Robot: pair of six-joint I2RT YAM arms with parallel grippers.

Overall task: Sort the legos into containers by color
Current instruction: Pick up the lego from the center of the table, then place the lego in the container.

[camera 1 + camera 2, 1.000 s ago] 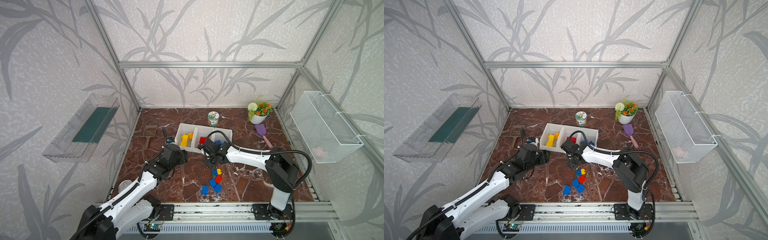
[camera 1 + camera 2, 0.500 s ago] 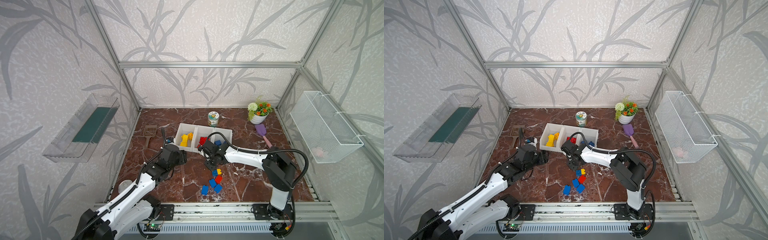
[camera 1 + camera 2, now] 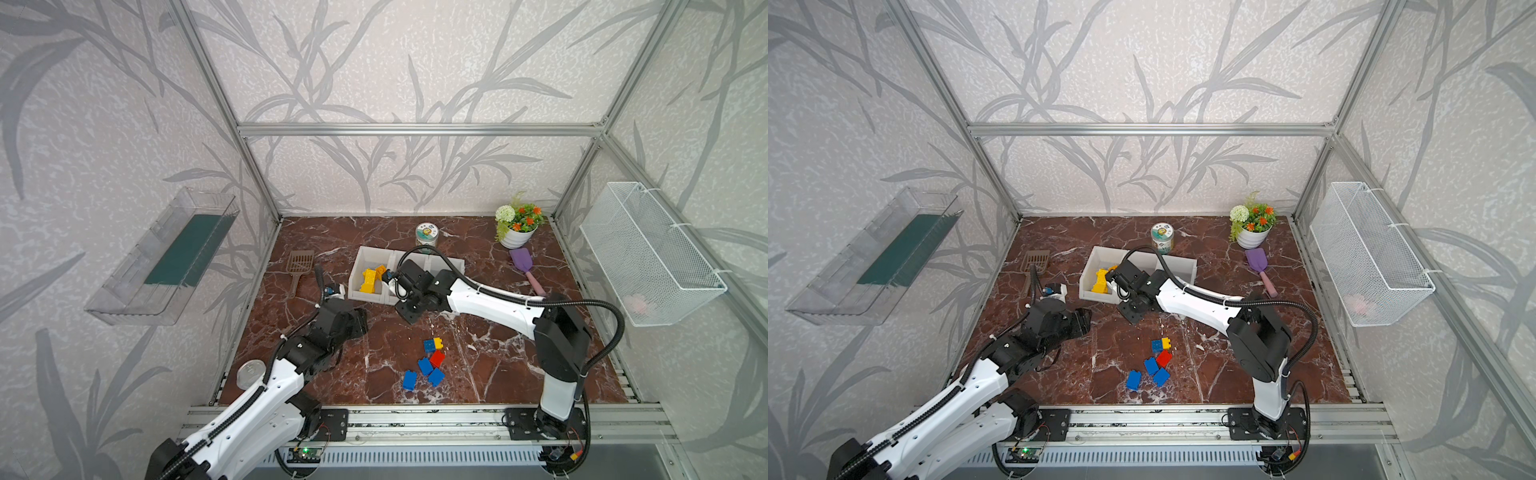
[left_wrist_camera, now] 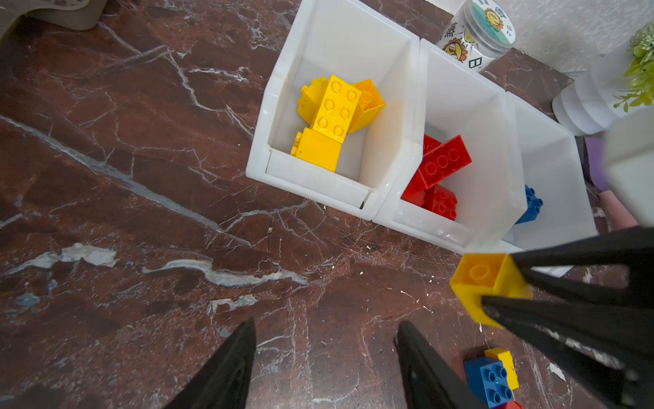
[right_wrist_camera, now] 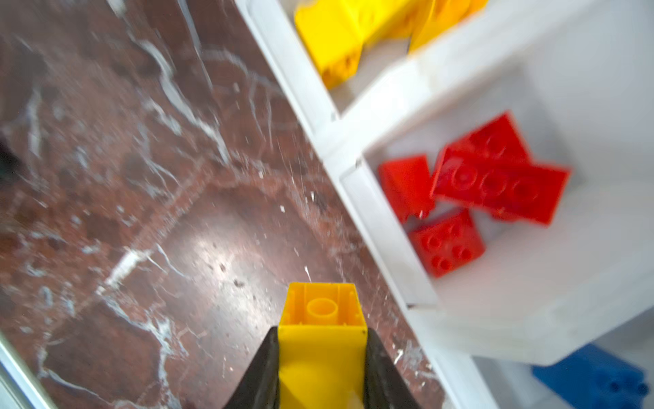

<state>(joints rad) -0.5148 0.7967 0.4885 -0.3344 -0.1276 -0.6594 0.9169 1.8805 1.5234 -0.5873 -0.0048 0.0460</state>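
Observation:
My right gripper (image 5: pixel 322 336) is shut on a yellow lego (image 5: pixel 322 318), hollow underside facing the camera. It hangs over the floor just in front of the containers (image 4: pixel 417 106). The left wrist view shows the same brick (image 4: pixel 483 278) between black fingers. The three joined white bins hold yellow legos (image 4: pixel 332 113), red legos (image 4: pixel 440 166) and a blue lego (image 4: pixel 531 205). My left gripper (image 4: pixel 325 324) is open and empty above bare floor, left of the bins (image 3: pixel 451 261). Several loose legos (image 3: pixel 428 365), mostly blue, lie near the front.
A jar (image 3: pixel 427 235), a flower pot (image 3: pixel 517 232) and a purple scoop (image 3: pixel 524 266) stand behind and right of the bins. A brown scoop (image 3: pixel 299 266) lies at the left. A mesh basket (image 3: pixel 648 253) and a clear tray (image 3: pixel 166 257) hang on the side walls.
The right gripper's jaws have closed on the yellow brick, and the arm has shifted a little left along the front of the bins. The left arm has drawn back slightly.

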